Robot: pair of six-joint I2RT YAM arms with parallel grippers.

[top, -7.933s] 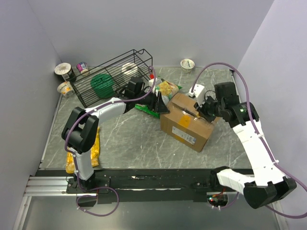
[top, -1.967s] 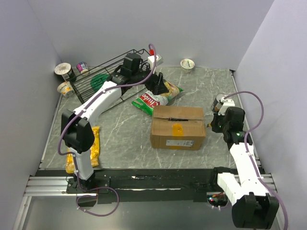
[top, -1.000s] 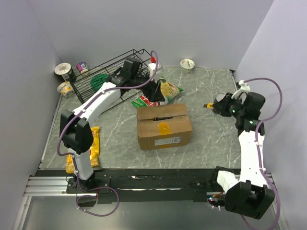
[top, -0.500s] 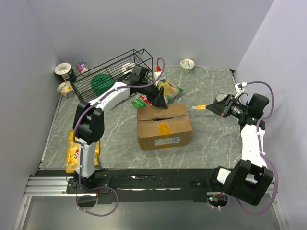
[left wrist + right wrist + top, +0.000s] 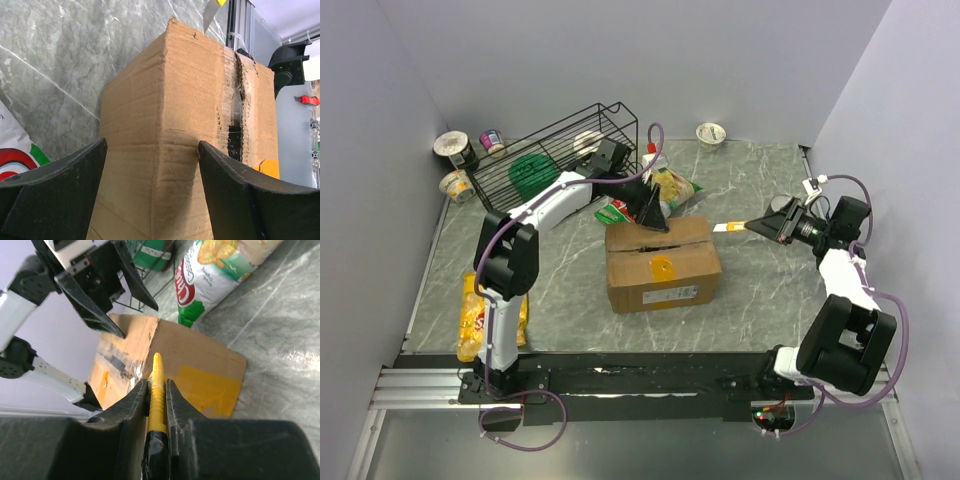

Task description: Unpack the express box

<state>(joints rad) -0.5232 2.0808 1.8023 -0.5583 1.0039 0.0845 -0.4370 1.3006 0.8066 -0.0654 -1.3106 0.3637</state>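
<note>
The express box [image 5: 663, 262] is a brown carton with an orange sticker and a white label, lying mid-table with its flaps closed. Its top seam [image 5: 236, 107] looks ragged, with a dark gap. My left gripper [image 5: 650, 210] is open and straddles the middle of the box's far edge; in the left wrist view the gripper [image 5: 151, 145] has one finger on each side of that edge. My right gripper [image 5: 767, 226] is shut on a yellow box cutter [image 5: 157, 385]. The cutter's tip [image 5: 725, 228] points at the box's right end [image 5: 200, 360] from a short distance.
A green chip bag [image 5: 655, 193] lies just behind the box. A black wire basket [image 5: 555, 150] with a green lid inside stands at the back left. Yogurt cups [image 5: 455, 150] stand in the far left corner, another cup [image 5: 710, 132] at the back. A yellow chip bag [image 5: 478, 312] lies near left.
The box has been slid left and turned. My right arm turned and now aims the cutter at the box. My left gripper moved onto the box's far edge.
</note>
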